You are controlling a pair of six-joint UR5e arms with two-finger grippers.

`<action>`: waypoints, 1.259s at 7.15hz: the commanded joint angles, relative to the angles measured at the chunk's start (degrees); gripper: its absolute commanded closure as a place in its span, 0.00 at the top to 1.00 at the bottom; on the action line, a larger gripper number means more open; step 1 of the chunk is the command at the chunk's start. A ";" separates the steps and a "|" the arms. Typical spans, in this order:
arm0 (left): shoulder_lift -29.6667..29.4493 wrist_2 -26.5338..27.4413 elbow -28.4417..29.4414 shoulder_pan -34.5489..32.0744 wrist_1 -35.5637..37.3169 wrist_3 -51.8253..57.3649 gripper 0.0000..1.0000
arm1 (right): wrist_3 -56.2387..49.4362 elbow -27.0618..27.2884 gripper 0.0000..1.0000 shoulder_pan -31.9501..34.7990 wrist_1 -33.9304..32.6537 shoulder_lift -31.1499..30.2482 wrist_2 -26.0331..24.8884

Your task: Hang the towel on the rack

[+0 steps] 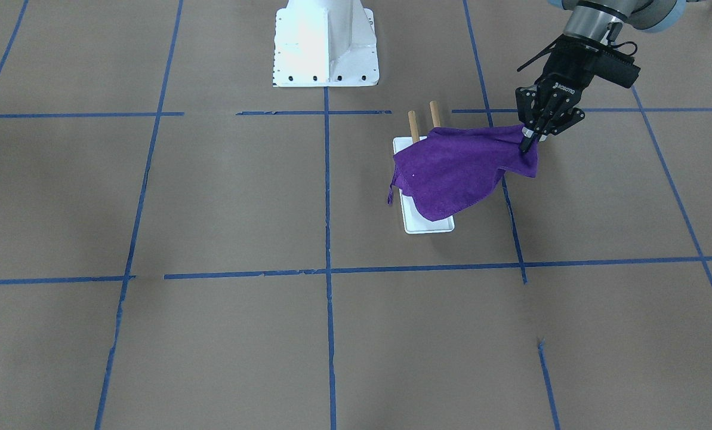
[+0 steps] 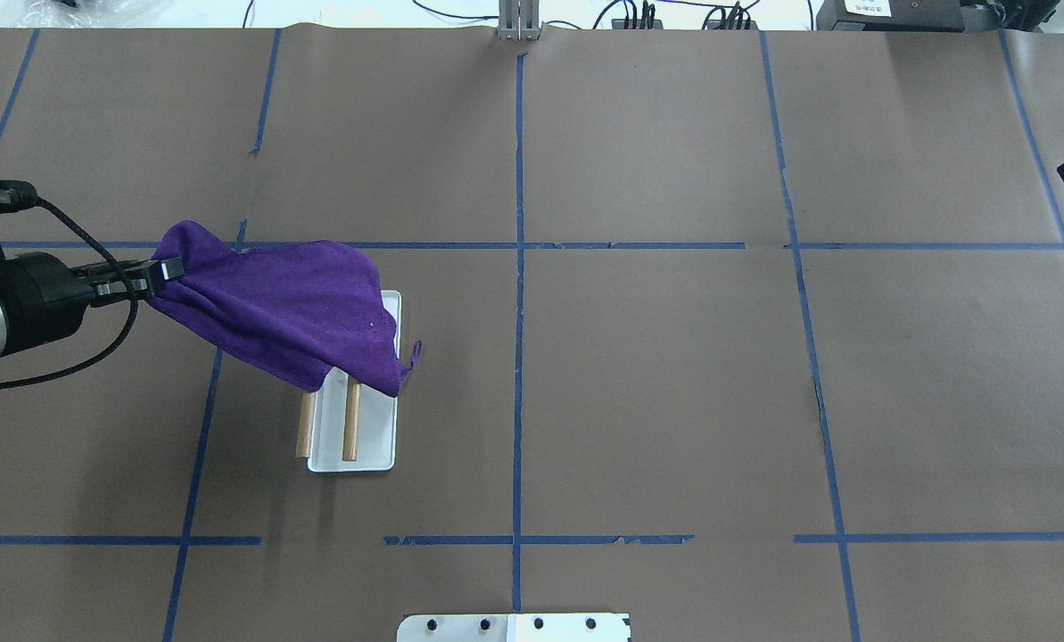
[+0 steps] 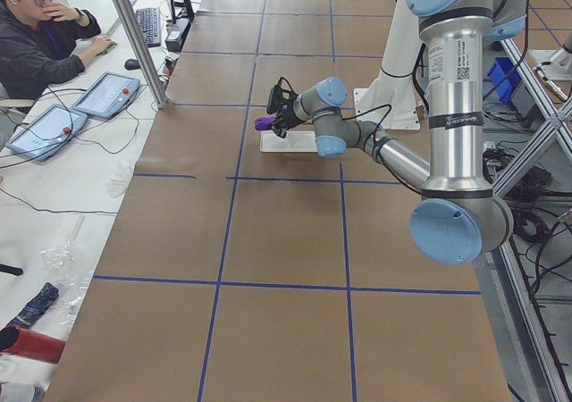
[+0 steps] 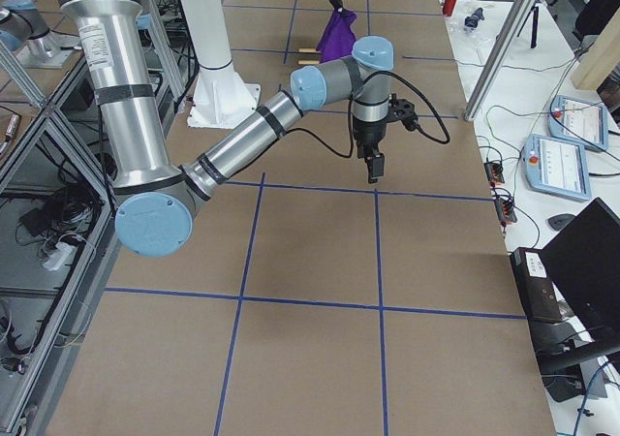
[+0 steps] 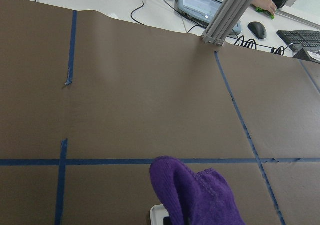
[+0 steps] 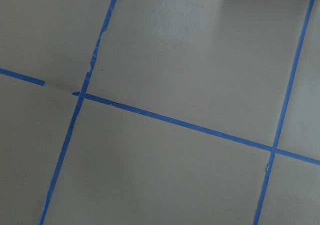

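The towel (image 1: 457, 173) lies over one end of the rack (image 1: 430, 224). One corner is clamped in the left tool (image 1: 529, 140), which holds it raised beside the rack, probably to keep the cloth spread across both dowels (image 2: 350, 419). The left wrist view catches only a bunched fold, while the overhead shows the uncovered dowel length. Only the right-side view shows the right tool (image 4: 373, 170), well apart above the counter (image 4: 320, 252); it is wide open.
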 commanded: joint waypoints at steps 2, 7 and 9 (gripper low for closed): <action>1.08 0.97 1.19 1.00 0.18 0.68 0.00 | -0.69 -1.18 1.00 2.04 -0.08 -1.68 2.71; 1.52 -0.08 3.31 -0.05 0.26 7.95 1.00 | -5.97 -1.45 1.00 5.21 0.62 -8.70 3.16; 2.57 -9.52 3.48 -6.59 0.35 13.91 1.00 | -6.05 -4.59 1.00 5.39 1.58 -8.55 2.90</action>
